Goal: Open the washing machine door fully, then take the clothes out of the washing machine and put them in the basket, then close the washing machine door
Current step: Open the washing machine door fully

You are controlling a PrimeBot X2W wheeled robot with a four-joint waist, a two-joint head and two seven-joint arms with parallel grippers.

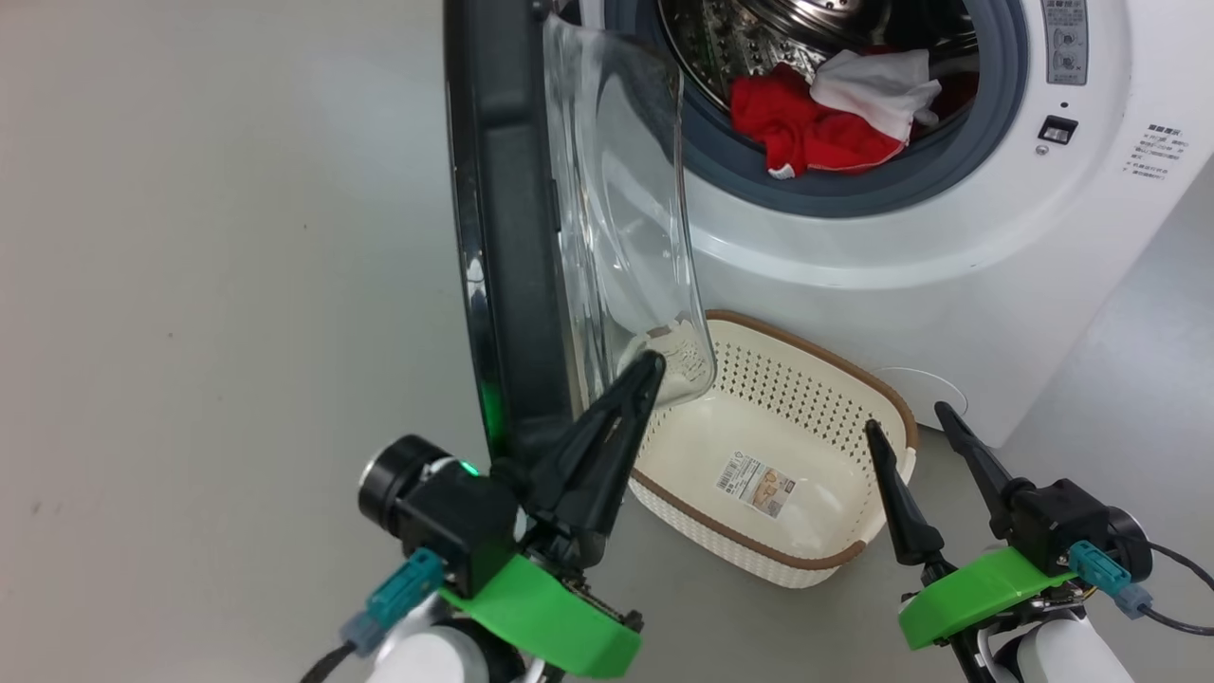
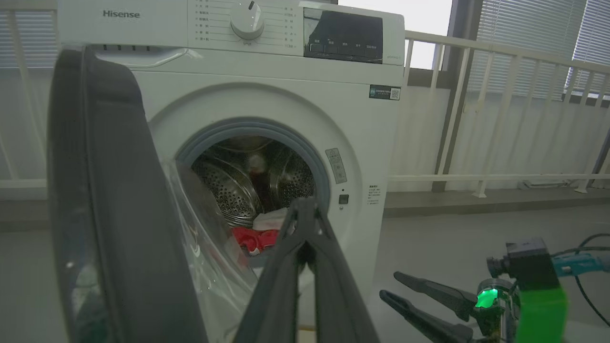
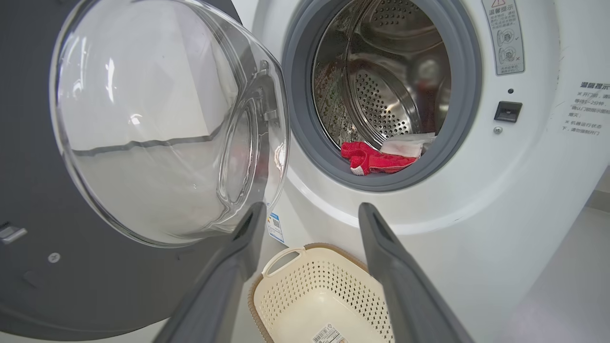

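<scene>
The washing machine (image 1: 948, 247) stands with its door (image 1: 503, 237) swung out, edge-on in the head view, the glass bowl (image 1: 626, 218) facing the drum. Red and white clothes (image 1: 806, 128) lie at the drum's front lip. The cream basket (image 1: 825, 356) sits on the floor below the opening, holding only a sticker. My left gripper (image 1: 648, 368) is shut with nothing in it. Its tip is at the bowl's lower edge, on the door's inner side; I cannot tell if it touches. My right gripper (image 1: 906, 417) is open above the basket's right rim. In the right wrist view it (image 3: 310, 209) points over the basket (image 3: 333, 281) toward the clothes (image 3: 371, 159).
Grey floor (image 1: 209, 332) spreads wide to the left of the door. In the left wrist view a white railing (image 2: 500, 114) and windows run behind and to the right of the machine (image 2: 267, 81). My right gripper (image 2: 388, 284) shows there low on the right.
</scene>
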